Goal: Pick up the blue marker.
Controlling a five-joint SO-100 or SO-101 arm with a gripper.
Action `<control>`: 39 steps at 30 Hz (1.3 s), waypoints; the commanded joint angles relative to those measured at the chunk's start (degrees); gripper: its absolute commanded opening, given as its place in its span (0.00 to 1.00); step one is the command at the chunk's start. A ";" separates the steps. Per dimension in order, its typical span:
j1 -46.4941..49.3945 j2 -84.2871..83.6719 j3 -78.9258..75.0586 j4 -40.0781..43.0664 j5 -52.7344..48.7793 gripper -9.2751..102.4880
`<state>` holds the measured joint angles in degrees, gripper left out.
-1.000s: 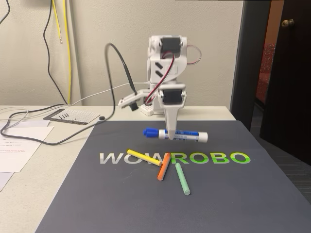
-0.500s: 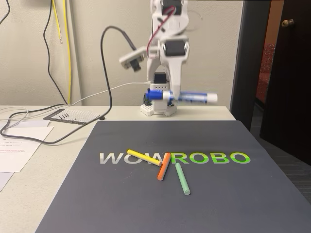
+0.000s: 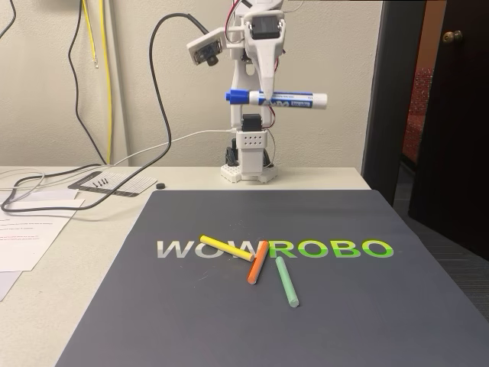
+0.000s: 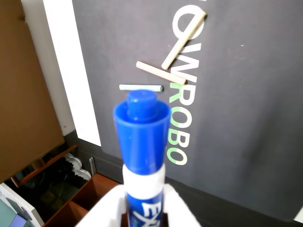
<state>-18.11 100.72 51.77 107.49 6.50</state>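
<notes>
Gripping the blue marker level, the tool hangs high above the mat.

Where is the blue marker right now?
In the fixed view the blue marker is held level in the gripper, high above the table, over the arm's base and well clear of the dark mat.

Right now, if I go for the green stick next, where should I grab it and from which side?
Grip the green stick around its middle, from straight above, jaws across its width. It lies flat on the dark mat, apart from the orange stick, so both long sides look free.
</notes>
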 commanded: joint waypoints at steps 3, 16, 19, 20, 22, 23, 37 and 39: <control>0.35 11.78 8.35 8.44 0.62 0.08; -0.88 43.33 58.10 -23.12 5.01 0.08; -0.44 47.81 66.27 -29.18 5.10 0.08; -0.35 49.04 68.64 -31.20 5.10 0.08; 0.18 51.15 72.51 -35.07 5.36 0.08; 0.44 52.12 74.44 -36.91 5.45 0.08; 5.27 64.78 97.65 -55.90 1.32 0.08; 5.54 65.92 99.32 -56.95 0.88 0.08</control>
<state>-13.10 164.44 149.41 52.73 8.26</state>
